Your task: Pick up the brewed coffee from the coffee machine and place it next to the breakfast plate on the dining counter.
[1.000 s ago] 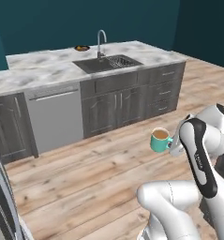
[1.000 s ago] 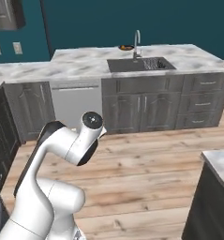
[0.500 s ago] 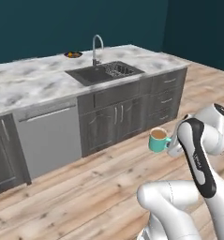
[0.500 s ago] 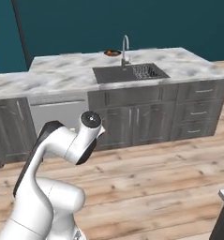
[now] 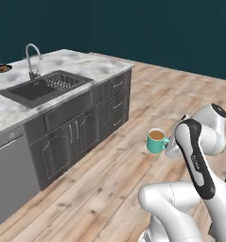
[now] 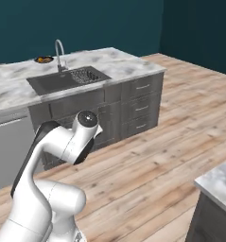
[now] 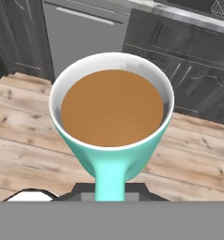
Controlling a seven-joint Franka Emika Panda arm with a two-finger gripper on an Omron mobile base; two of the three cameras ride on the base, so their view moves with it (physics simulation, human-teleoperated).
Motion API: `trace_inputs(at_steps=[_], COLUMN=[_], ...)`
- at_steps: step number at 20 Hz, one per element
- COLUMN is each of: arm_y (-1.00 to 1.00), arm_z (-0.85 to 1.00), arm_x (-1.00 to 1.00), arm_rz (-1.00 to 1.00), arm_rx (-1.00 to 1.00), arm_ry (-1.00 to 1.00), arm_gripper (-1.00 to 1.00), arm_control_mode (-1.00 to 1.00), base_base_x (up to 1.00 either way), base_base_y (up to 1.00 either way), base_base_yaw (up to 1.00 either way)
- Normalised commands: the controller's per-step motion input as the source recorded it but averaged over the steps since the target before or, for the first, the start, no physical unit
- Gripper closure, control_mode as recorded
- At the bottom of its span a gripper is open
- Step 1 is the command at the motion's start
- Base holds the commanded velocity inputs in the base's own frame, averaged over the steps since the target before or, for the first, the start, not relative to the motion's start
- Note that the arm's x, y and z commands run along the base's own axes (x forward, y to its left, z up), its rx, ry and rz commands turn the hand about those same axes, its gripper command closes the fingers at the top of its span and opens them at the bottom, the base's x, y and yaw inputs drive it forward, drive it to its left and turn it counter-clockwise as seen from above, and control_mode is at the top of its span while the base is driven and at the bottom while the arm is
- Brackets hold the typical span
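Carrying the small teal ceramic mug of brown coffee (image 5: 156, 141) through the air above the light wooden plank floor (image 5: 100, 189), well apart from the long white-grey marbled stone dining counter (image 5: 93, 66). Gripping it with the two-finger dark-tipped gripper (image 5: 170, 146) pinched almost fully closed on the mug's side handle; in the hand view the handle running straight down from the cup (image 7: 111, 115) into the pincer. Sitting upright, rim level, long axis vertical, mouth pointing up, handle pointing back toward the white arm, bowl pointing away from it, toward the counter's dark grey cabinet fronts (image 5: 81, 130).

Doing this step well, as a judgement: keeping the wrist level so the coffee, filling the cup close to the rim, is not slopping over; avoiding jerks during base driving; holding the clamp firm since a handle-only grip may be letting the cup swing.

Lying far off at the back edge of the counter, beyond the tall curved metal faucet (image 6: 59, 54) and dark inset sink (image 6: 67, 79): the round dark navy breakfast plate (image 6: 44, 59) with orange food. Needing to close in on that end, then lowering the mug just beside the plate, not touching it.
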Motion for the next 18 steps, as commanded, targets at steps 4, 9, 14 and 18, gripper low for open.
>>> trace_inputs(at_steps=[4,9,14,18], arm_y=[0.00,0.00,0.00,0.00], arm_z=[0.00,0.00,0.00,0.00], arm_x=[0.00,0.00,0.00,0.00], arm_rz=[0.00,0.00,0.00,0.00], arm_rx=[0.00,0.00,0.00,0.00], arm_ry=[0.00,0.00,0.00,0.00], arm_gripper=[1.00,1.00,1.00,1.00], arm_control_mode=[1.00,1.00,1.00,1.00], base_base_x=[0.98,1.00,1.00,1.00], base_base_y=[0.06,0.27,0.28,0.26], base_base_yaw=[-0.50,-0.44,-0.44,-0.42])
